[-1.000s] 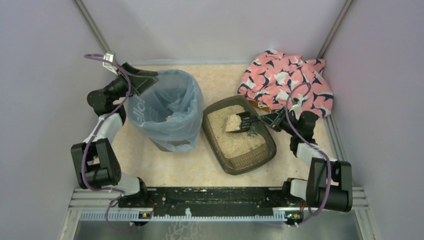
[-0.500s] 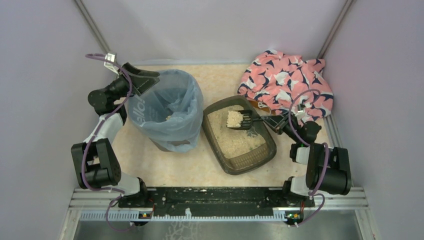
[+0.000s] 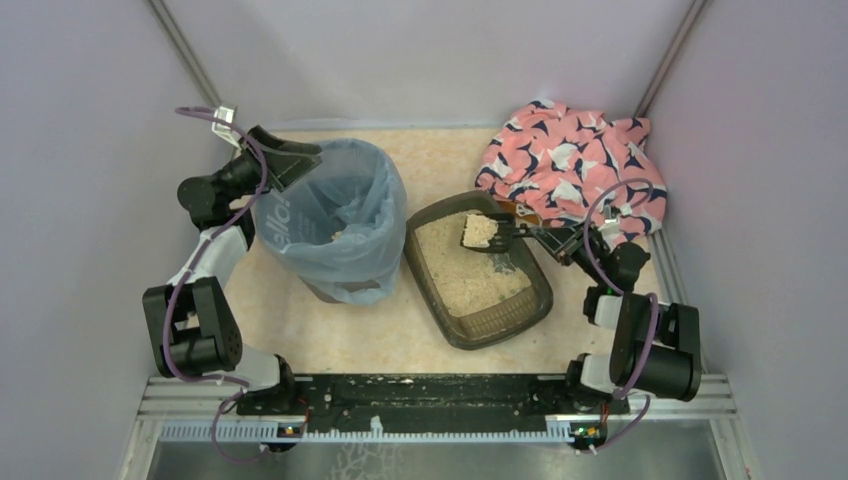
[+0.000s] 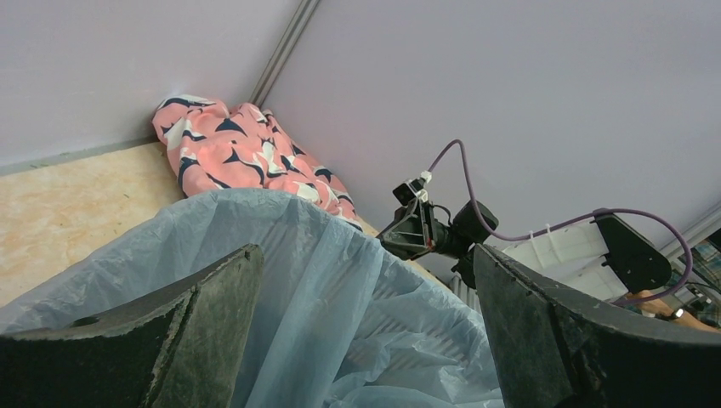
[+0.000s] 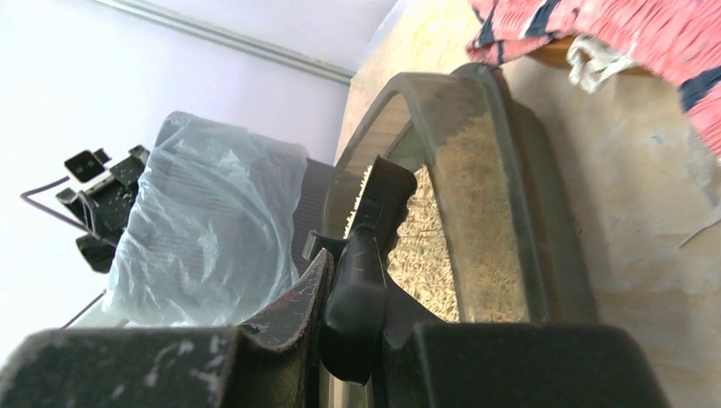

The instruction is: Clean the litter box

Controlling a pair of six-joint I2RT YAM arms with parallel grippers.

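The litter box (image 3: pixel 500 318), a shallow dark brown tray of beige litter, lies at the table's middle right; its rim (image 5: pixel 493 161) also fills the right wrist view. My right gripper (image 3: pixel 540 238) is shut on the handle of a black slotted scoop (image 3: pixel 483 232), which carries a heap of litter above the box's far end. The scoop's handle (image 5: pixel 361 289) sits pinched between the right jaws. My left gripper (image 3: pixel 300 160) hangs open over the far left rim of the bin (image 3: pixel 335 215), with the blue bag (image 4: pixel 366 306) showing between its fingers.
A pink patterned cloth (image 3: pixel 575 165) is bunched in the far right corner, close behind the litter box. The bin lined with the translucent blue bag stands just left of the box. Purple walls close the workspace on three sides.
The right arm has moved the loaded scoop slightly toward the box's far end. The left arm has barely moved.
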